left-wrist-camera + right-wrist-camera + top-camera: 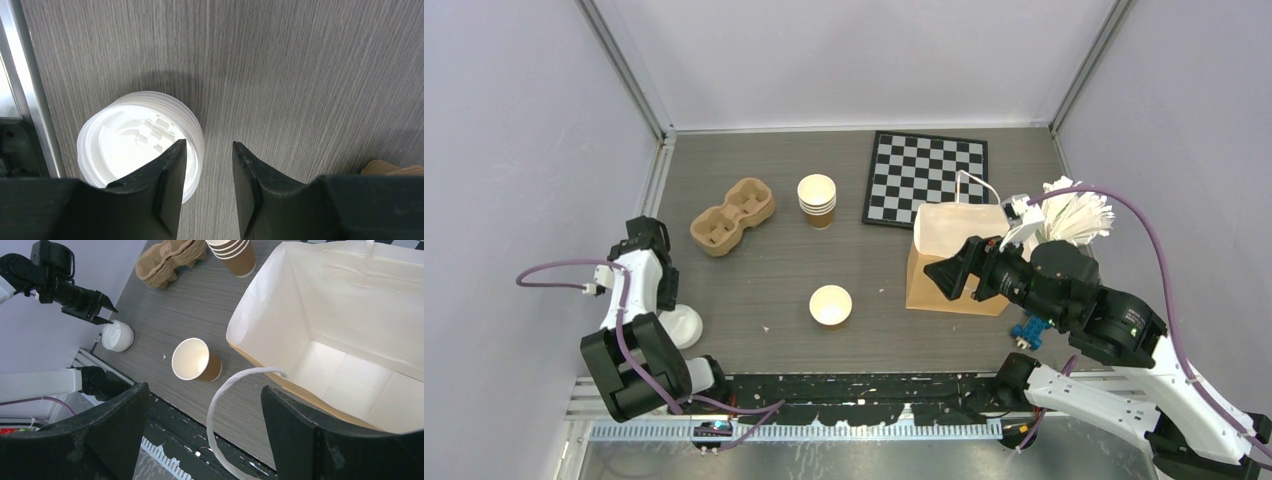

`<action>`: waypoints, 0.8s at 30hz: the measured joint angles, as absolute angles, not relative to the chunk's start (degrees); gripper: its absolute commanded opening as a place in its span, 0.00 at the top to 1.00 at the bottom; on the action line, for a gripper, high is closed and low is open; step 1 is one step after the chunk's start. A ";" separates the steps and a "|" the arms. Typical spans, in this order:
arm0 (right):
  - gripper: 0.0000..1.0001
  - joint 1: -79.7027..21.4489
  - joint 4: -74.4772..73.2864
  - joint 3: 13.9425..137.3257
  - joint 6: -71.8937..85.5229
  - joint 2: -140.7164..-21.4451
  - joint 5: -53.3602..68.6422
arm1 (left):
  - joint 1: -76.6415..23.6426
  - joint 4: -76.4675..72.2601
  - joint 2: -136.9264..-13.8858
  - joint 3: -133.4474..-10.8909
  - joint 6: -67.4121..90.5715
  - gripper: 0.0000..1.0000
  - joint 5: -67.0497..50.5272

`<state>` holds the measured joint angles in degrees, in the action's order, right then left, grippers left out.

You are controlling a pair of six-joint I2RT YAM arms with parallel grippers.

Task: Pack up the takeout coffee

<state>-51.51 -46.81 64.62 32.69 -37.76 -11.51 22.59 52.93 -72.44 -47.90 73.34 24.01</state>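
No lidded tan cup shows in any view. A single lidless tan paper cup (830, 305) stands upright mid-table; it also shows in the right wrist view (195, 360). A stack of white lids (681, 325) (140, 142) sits near the left arm. My left gripper (667, 300) (209, 145) is open and empty just above it, its left finger over the stack's right rim. The brown paper bag (959, 250) stands open with its white inside empty (350, 315). My right gripper (944, 272) (205, 390) is open beside the bag's left edge, with the bag's white handle (225, 405) looping between the fingers.
A stack of lidless tan cups (817, 200) and a cardboard cup carrier (732, 215) sit at the back left. A chessboard (927, 178) lies behind the bag. A bundle of white sticks (1079, 215) and a small blue object (1028, 330) are at the right.
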 measured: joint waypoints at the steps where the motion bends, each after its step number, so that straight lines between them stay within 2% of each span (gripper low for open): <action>1: 0.14 -51.51 -46.78 64.62 32.69 -37.76 -11.53 | 22.59 52.95 -72.53 -47.90 73.34 0.60 24.01; 11: 0.14 -51.51 -46.81 64.62 32.71 -37.71 -11.70 | 22.59 52.93 -73.30 -47.90 73.32 0.76 24.21; 18: 0.15 -51.51 -46.76 64.62 32.86 -37.39 -11.70 | 22.61 52.84 -73.23 -47.13 73.32 0.71 24.40; 20: 0.15 -51.51 -46.76 64.62 32.88 -37.39 -11.70 | 22.61 52.88 -73.28 -47.03 73.32 0.76 24.40; 22: 0.15 -51.51 -46.76 64.62 32.91 -37.39 -11.70 | 22.61 52.88 -73.32 -47.00 73.32 0.86 24.40; 24: 0.15 -51.51 -46.76 64.62 32.91 -37.39 -11.70 | 22.61 52.84 -73.45 -47.00 73.32 0.89 24.36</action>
